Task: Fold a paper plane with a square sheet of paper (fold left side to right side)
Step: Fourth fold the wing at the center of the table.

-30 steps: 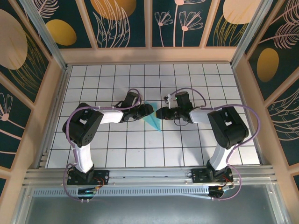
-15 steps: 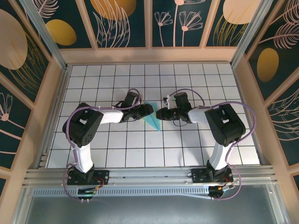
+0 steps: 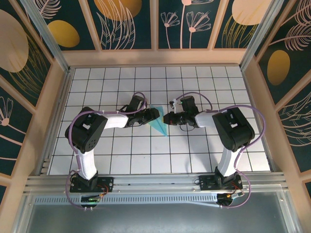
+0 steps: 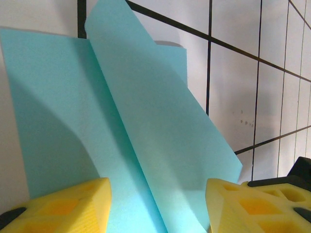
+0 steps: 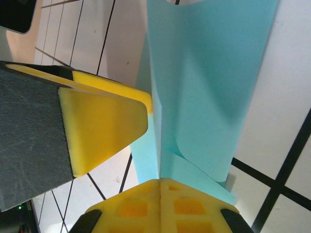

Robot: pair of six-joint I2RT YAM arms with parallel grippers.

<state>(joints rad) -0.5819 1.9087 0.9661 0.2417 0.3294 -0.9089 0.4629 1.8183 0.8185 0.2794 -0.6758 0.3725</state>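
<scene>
From above, the half-folded paper plane (image 3: 158,124) lies mid-table; the left wrist view shows the left gripper (image 4: 158,194) spread wide over it; the right wrist view shows the right gripper (image 5: 160,187) pinching a raised flap, probably next to be carried across and creased.

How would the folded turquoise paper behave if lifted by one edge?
Probably floppy: the folded turquoise paper has a raised flap that bows. Looks thin, so likely light; a push may slide or crumple it. Its lengthwise crease may stiffen it.
</scene>
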